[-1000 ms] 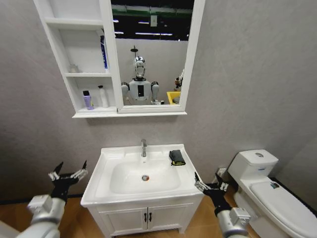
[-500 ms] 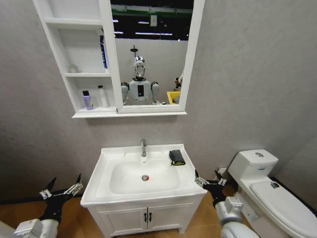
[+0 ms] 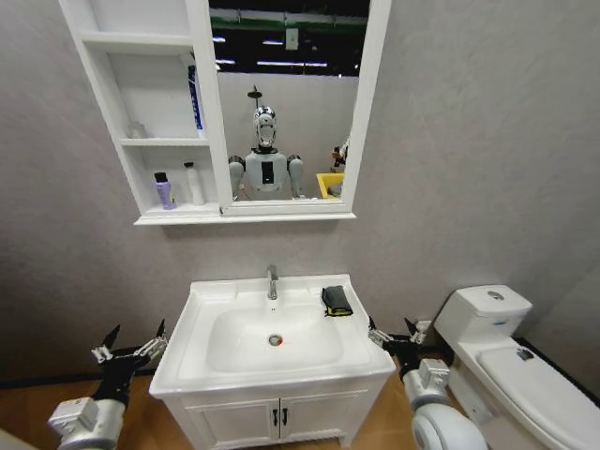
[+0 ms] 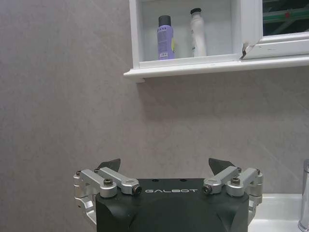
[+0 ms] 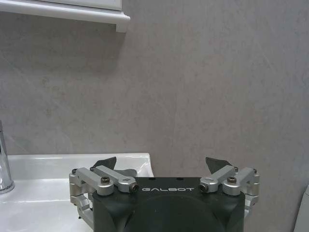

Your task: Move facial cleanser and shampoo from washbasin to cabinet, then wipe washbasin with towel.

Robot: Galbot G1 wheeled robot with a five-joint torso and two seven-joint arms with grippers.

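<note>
From the head: washbasin [image 3: 202, 361] dead centre, bowl bare, tap [image 3: 272, 280] at the back rim. Towel [image 3: 337, 300] folded on the back right corner of the rim, beside the tap. Up on the wall, cabinet [image 3: 148, 217] with two bottles on its lowest shelf, a purple bottle [image 3: 163, 190] and a white bottle [image 3: 195, 184] just beside it, both upright. Looks like the towel is still to be picked up. Left gripper [image 3: 130, 354] low at the basin's left side, spread wide, holding nothing. Right gripper [image 3: 394, 338] low at the right front corner, also spread wide and empty, well short of the towel. Toilet [image 3: 506, 361] close on the right.

From the left wrist: left gripper [image 4: 164, 169] open at the frame's foot, bare wall ahead, purple bottle [image 4: 165, 36] and white bottle [image 4: 196, 32] standing steady on the shelf above.

From the right wrist: right gripper [image 5: 161, 166] open, basin rim [image 5: 58, 166] right beyond the fingertips, tap [image 5: 4, 164] off to one side.

Risks from here: rim in the way of a straight reach, so a low approach could knock a finger against it; thin flat cloth, so a shallow pinch might catch only the top fold; elbow swinging wide could clip the toilet tank.
</note>
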